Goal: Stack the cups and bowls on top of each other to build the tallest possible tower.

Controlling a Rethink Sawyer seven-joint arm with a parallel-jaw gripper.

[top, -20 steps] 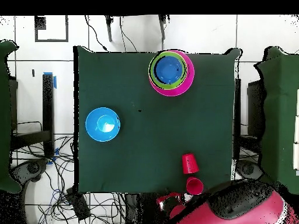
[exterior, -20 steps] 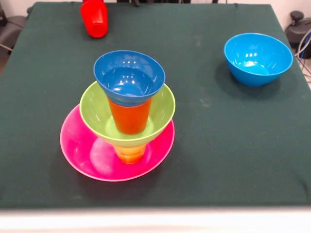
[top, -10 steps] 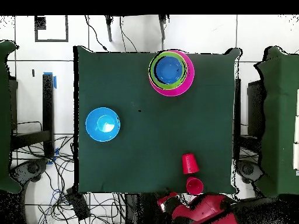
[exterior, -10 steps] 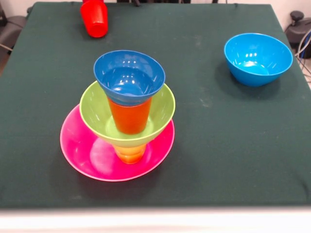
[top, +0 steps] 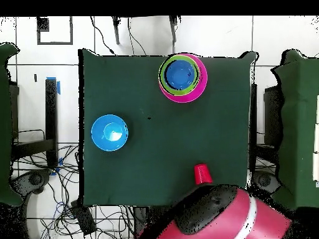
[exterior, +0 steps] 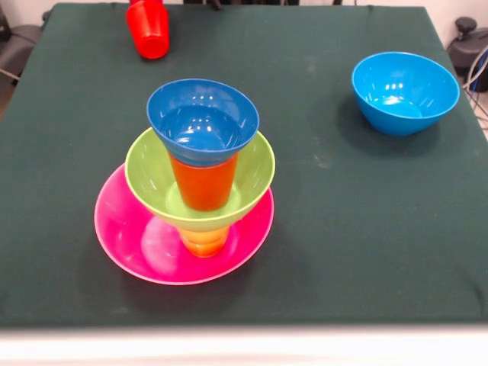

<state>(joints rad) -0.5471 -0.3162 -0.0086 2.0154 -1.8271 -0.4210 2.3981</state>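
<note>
Tower [exterior: 200,183] stands front-left on the green surface [exterior: 343,221]: pink bowl [exterior: 130,236], yellow cup [exterior: 203,241], green bowl [exterior: 152,179], orange cup [exterior: 203,183], dark blue bowl [exterior: 202,118] on top. Light blue bowl [exterior: 404,91] far right, well apart. Red cup [exterior: 149,29] on its side at far-left edge. Arm [top: 218,221] covers the base edge overhead; fingers' state: cannot tell.

A dark green cloth [exterior: 366,221] is covering the table [top: 156,155], its near edge showing pale at six o'clock in the front view. Overhead, white floor tiles [top: 37,81] are surrounding it, black cables [top: 56,187] are tangling at seven o'clock, and blue tape [top: 58,86] is sticking at nine o'clock.
</note>
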